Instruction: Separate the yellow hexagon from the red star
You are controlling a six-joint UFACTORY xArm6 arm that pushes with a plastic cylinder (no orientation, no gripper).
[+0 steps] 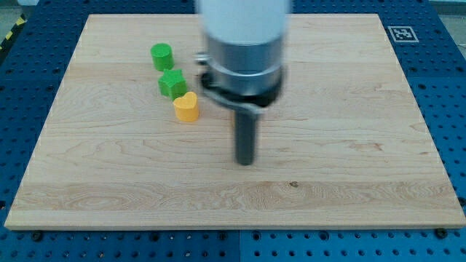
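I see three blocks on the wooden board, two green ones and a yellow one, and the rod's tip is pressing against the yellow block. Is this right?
Not quite. In the camera view my tip touches nothing: it stands apart from the yellow block, to the view's right and lower. The rest holds: two green blocks and a yellow one on the wooden board.

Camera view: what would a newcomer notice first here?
First, the big grey arm dropping from the view's top, with my tip on the wooden board near its centre. Then three blocks at upper left: a green cylinder, a green star-like block and a yellow heart-like block, left of my tip.
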